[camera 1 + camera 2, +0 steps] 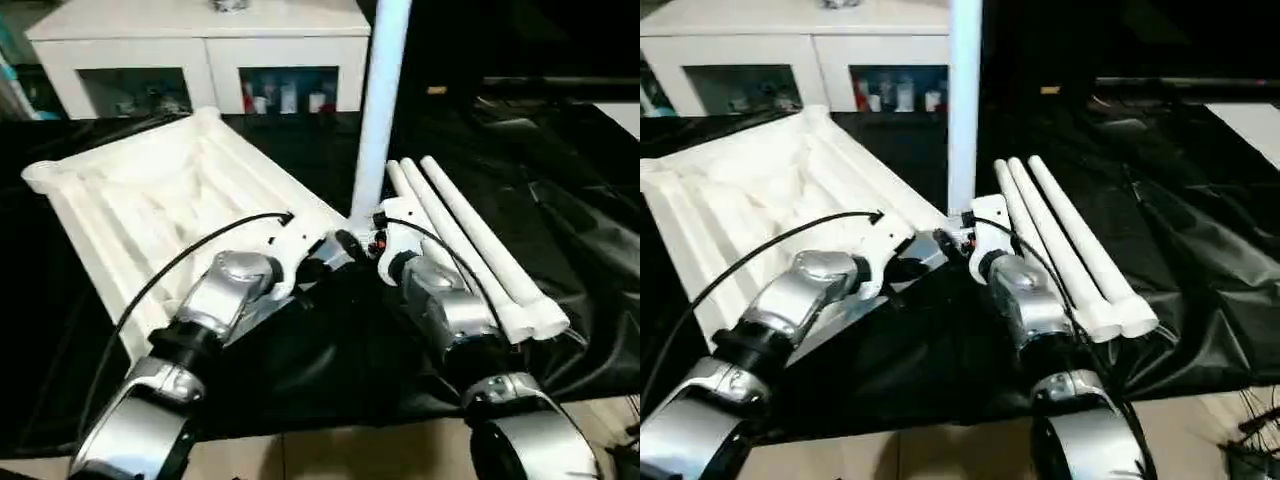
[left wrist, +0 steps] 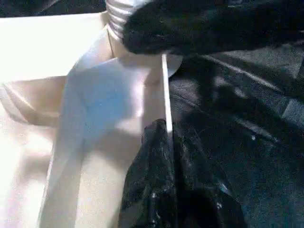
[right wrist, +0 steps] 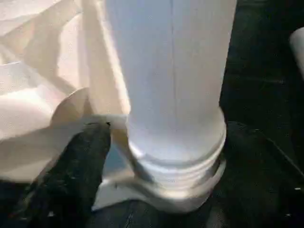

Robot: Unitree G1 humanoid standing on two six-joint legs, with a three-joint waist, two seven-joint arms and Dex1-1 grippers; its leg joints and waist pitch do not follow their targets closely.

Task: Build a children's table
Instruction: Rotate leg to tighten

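White tabletop (image 1: pixel 170 200) lying underside up, ribs showing, on the left part of the black-sheeted work table (image 1: pixel 560 220), 1 corner pointing toward the table's near edge. 1 white leg (image 1: pixel 378 110) stands upright in the round socket (image 3: pixel 175 190) of the right-hand corner, its threaded end seated in the socket. 3 further legs (image 1: pixel 470 245) lie side by side on the sheet just right of the upright leg, running toward the near right edge. Left gripper (image 2: pixel 164 156), fingers pressed together, sits at the tabletop's thin edge wall beside the socket. Right gripper (image 3: pixel 166 156) flanks the leg's base, fingers (image 3: pixel 76 175) spread apart. White cabinet (image 1: pixel 200 50) with glass doors stands behind the far edge.
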